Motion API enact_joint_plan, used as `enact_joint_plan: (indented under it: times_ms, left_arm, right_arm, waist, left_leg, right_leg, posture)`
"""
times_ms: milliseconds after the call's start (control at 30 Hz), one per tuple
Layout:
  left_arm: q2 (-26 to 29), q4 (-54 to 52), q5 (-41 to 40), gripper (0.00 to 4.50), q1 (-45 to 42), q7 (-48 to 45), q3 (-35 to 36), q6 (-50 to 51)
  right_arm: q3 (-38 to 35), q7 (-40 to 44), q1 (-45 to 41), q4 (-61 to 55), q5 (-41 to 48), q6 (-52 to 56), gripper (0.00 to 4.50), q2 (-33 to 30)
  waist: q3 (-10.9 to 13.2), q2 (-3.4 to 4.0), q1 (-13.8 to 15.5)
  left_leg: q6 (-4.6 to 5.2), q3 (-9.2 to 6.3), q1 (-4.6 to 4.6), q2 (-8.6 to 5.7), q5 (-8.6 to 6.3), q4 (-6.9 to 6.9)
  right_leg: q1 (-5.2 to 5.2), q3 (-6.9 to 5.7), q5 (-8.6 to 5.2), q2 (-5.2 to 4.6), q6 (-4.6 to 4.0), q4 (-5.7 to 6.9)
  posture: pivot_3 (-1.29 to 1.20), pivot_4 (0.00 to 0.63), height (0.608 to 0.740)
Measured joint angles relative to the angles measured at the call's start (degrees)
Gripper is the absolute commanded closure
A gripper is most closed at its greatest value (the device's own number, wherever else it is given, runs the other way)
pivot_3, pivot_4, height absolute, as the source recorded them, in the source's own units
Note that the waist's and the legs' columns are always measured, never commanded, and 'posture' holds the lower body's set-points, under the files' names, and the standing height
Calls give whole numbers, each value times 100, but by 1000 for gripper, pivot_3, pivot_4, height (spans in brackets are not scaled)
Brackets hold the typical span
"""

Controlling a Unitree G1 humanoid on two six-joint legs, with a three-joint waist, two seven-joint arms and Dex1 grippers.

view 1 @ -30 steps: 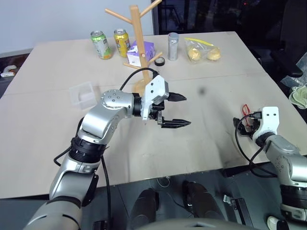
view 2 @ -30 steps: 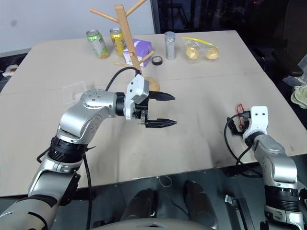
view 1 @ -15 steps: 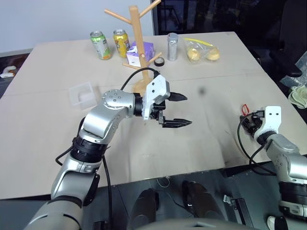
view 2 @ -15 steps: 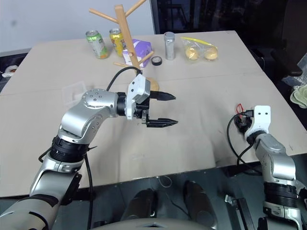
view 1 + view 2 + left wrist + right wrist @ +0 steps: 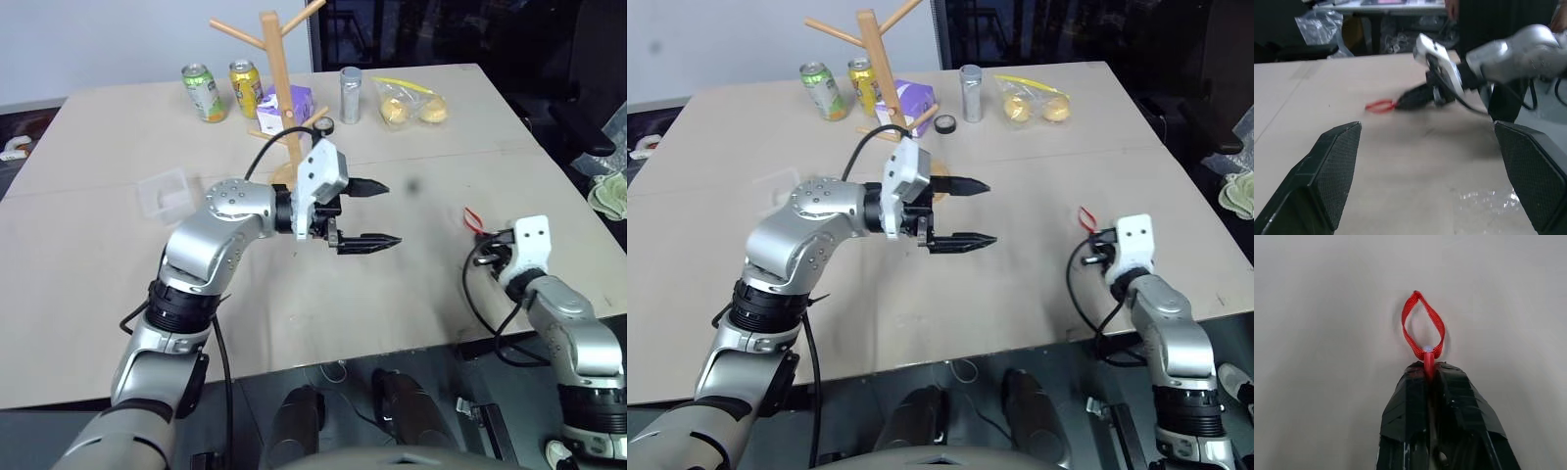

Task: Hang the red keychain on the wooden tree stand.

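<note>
Red keychain [image 5: 1422, 330] is pinched by its tail in right gripper [image 5: 1428, 374], fingers clamped, loop left free for a peg, lower right. Left gripper [image 5: 377, 212] is held apart mid-frame. Wooden tree stand [image 5: 277, 78] upper centre on counter [image 5: 98, 255].

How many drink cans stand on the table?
3: a green can and a yellow can side by side left of the wooden tree stand, and a silver can right of it.

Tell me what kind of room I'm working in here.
Probably a lab or office test space: a plain table set with staged props, namely soda cans, a wooden tree stand and a bag of food.
</note>
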Motion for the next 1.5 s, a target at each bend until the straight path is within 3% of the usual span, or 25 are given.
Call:
enact_joint_plan:
  times_ms: [133, 267, 433, 567, 1000, 1200, 1500]
  left_arm:
    - [156, -252, -301, 0, 153, 244, 416, 349]
    - [192, -727, -1326, 0, 393, 1133, 1565, 1414]
    - [504, -1142, -2296, 0, 802, 1998, 2753, 2176]
    - [907, -1177, -2592, 0, 1005, 2301, 3277, 2303]
    - [1293, -1137, -2722, 0, 1284, 2609, 3568, 2055]
    - [1352, -1099, -2745, 0, 1252, 2687, 3530, 1889]
    - [1409, -1049, -2685, 0, 1281, 2710, 3500, 1720]
  right_arm:
    - [675, 38, -218, -743, -284, -604, 4455, 296]
    - [1601, -6, -874, -918, -721, -1214, 4455, 857]
    - [1825, 123, -1556, -322, -828, -1839, 4455, 1315]
    - [1902, 388, -2101, 322, -830, -2427, 4455, 1543]
    - [2114, 1241, -3396, 2611, -895, -3582, 4455, 2075]
    - [2075, 1213, -3900, 3456, -1112, -3898, 4455, 2185]
    - [2013, 1093, -4011, 3957, -1288, -4048, 4455, 2298]
  waist:
    - [-1, 1, -40]
    - [-1, 1, -91]
    - [0, -1, -102]
    - [0, -1, -91]
    - [0, -1, -106]
    - [0, 0, -111]
    - [1, 0, -111]
  left_leg:
    - [0, -3, 2, 1, 0, -2]
    - [0, -15, 0, 4, 0, -4]
    - [-1, -13, 1, 0, 0, -4]
    - [-1, -19, 2, 0, 0, -7]
    - [-3, -17, 4, -2, 1, -10]
    - [-3, -18, 5, -2, 1, -15]
    - [-3, -18, 4, -3, 1, -16]
  right_leg:
    - [1, -2, 0, -1, 0, -1]
    - [0, -14, 0, 0, 0, -2]
    - [1, -15, 1, -9, 1, -3]
    - [1, -19, 0, -8, -1, -2]
    - [0, -19, 2, -12, -2, -2]
    - [0, -20, 3, -11, -6, -3]
    - [0, -20, 4, -13, -8, -4]
  posture:
    - [0, 150, 740]
    - [0, 150, 740]
    - [0, 150, 740]
    - [0, 150, 740]
    - [0, 150, 740]
    - [0, 150, 740]
    - [0, 150, 740]
